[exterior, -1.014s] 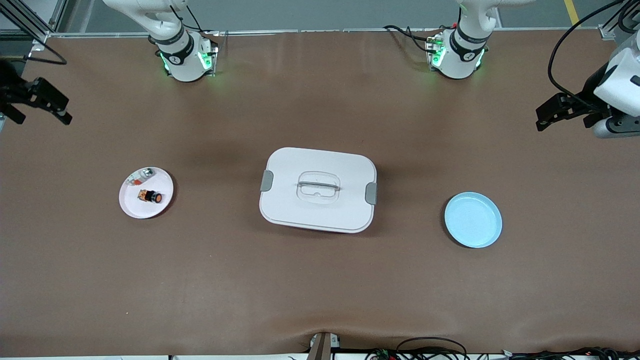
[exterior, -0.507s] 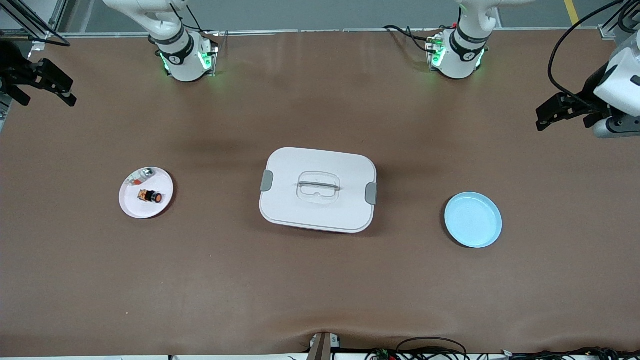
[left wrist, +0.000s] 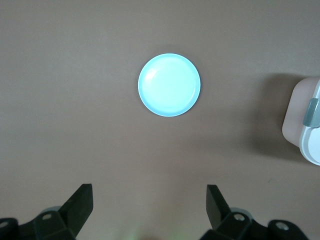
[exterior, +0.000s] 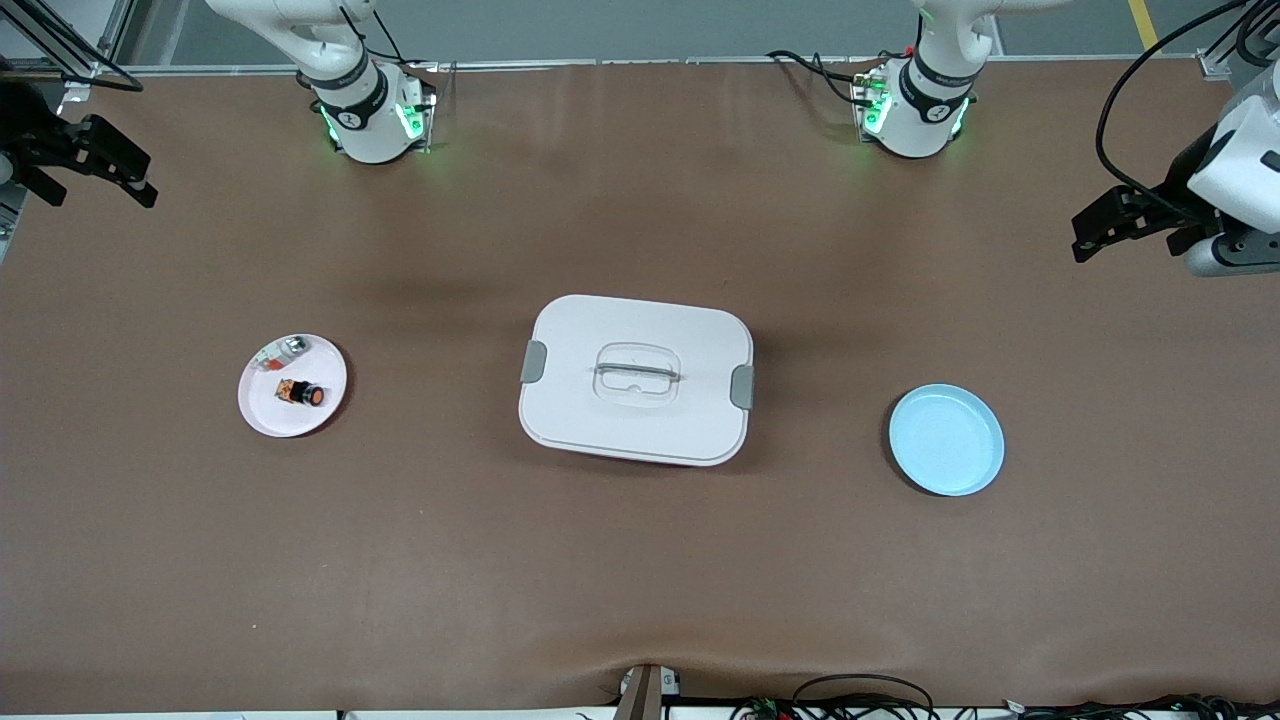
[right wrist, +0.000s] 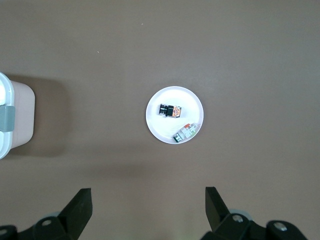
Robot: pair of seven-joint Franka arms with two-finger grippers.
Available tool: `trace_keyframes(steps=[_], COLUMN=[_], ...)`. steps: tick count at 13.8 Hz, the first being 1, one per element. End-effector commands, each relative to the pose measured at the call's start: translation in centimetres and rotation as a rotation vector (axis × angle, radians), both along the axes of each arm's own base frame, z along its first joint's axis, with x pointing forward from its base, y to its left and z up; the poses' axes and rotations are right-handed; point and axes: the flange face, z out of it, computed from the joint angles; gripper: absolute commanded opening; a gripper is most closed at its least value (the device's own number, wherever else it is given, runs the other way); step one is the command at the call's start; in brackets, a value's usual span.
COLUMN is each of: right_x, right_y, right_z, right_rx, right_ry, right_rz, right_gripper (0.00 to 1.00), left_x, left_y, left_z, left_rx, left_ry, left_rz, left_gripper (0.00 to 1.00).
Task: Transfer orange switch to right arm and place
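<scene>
Two small parts share the white plate [exterior: 262,410], so the orange switch [exterior: 301,393] risks confusion with its silver neighbour [exterior: 283,351]. Both the left gripper [exterior: 1088,232] and right gripper [exterior: 105,168] hover with fingers wide open (holding nothing).

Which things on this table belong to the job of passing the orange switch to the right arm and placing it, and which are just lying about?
Belonging to the job:
- orange switch, lying on the white plate
- right end effector, open, high over its table end
- left end effector, open, high over its table end

Just lying about:
- silver-and-clear part, same plate
- white lidded box
- blue plate; placing spot unclear
</scene>
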Motion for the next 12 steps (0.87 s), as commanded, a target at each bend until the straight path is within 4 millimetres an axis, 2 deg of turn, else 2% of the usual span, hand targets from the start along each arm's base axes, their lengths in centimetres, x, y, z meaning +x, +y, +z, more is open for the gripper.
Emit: trace_keyframes(steps=[1, 12], right_x=[-0.11, 0.19], right_y=[-0.01, 0.05], right_z=[0.27, 0.64], right_rx=[0.014, 0.014], right_ry=[0.001, -0.006], right_rz=[-0.007, -0.002], right_gripper=[1.00, 1.00], left_x=[-0.08, -0.05], left_y=[-0.06, 0.16], left_z=[0.39, 1.03], left_rx=[-0.017, -0.013], left_ry=[0.006, -0.008], left_rz=[-0.016, -0.014], left_gripper=[1.00, 1.00])
